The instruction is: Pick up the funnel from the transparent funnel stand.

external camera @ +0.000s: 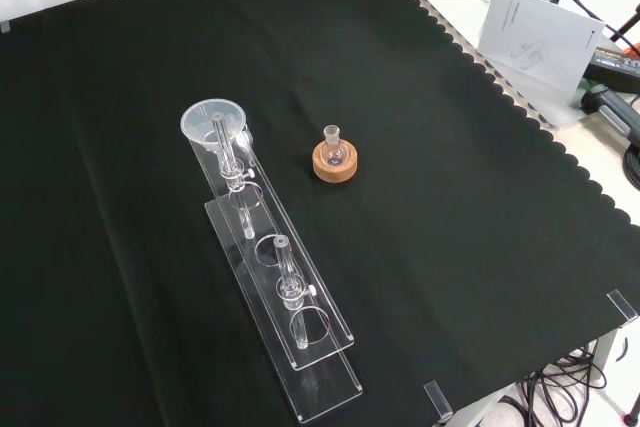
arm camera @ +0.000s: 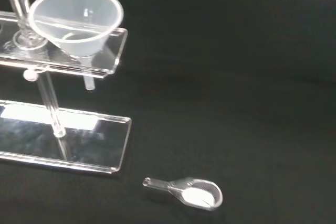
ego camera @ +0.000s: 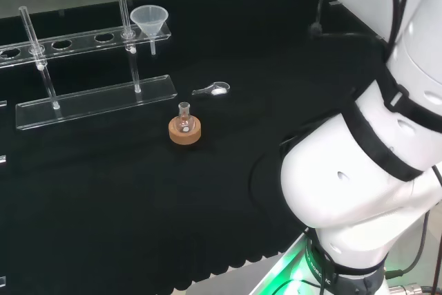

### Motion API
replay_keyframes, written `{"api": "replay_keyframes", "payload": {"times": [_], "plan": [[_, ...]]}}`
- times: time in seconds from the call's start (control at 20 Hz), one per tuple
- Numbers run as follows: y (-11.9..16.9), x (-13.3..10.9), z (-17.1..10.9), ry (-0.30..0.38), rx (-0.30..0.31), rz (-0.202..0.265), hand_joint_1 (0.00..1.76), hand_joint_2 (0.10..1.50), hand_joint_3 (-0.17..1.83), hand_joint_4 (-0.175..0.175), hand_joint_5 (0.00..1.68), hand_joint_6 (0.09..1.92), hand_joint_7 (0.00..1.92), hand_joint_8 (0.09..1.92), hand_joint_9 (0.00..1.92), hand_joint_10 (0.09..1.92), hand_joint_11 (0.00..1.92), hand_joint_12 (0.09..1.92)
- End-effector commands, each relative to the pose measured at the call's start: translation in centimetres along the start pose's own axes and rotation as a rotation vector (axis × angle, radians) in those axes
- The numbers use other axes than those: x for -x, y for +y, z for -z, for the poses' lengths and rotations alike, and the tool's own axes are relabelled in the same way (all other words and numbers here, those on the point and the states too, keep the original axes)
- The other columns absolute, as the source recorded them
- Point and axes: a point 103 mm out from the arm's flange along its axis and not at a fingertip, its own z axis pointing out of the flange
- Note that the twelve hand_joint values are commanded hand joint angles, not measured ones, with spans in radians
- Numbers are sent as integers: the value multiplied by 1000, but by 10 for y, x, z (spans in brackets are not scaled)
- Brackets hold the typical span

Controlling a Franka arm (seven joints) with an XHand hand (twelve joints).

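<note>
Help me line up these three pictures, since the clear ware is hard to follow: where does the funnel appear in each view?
Head view: the funnel sits at the right end of the transparent stand, upper left.
Front view: the funnel sits at the stand's far end, left of centre.
Wrist view: the funnel sits in the end hole of the stand's upper bar.
Shared landmark: the stand itself; the cork ring shows in head and front views.

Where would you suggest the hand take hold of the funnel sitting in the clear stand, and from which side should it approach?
Probably the funnel cone just below its wide rim: that part stands free above the stand top plate, while the stem hangs through the end hole. Come from above and from the stand's open end, away from the upright rod beside it, then lift straight up.
</note>
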Motion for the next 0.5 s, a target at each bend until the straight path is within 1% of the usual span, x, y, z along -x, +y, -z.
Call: {"api": "replay_keyframes", "payload": {"times": [0.05,0.1,0.25,0.35,0.4,0.5], "plan": [[37,-43,-9,-46,-29,108,485,906,223,-33,304,87,105,615,319,698,97,1431],[41,-47,-11,-46,-36,117,487,896,221,-32,293,87,95,615,315,697,103,1434],[50,-51,-16,-31,-59,121,498,862,218,-32,252,87,62,626,299,706,131,1450],[57,-54,-20,-26,-91,127,506,837,223,-33,218,87,27,642,275,728,153,1464],[60,-54,-22,-22,-101,128,509,825,225,-34,195,87,13,628,259,741,162,1471],[64,-55,-25,-13,-106,127,516,802,229,-37,136,87,2,516,226,770,184,1481]]}}
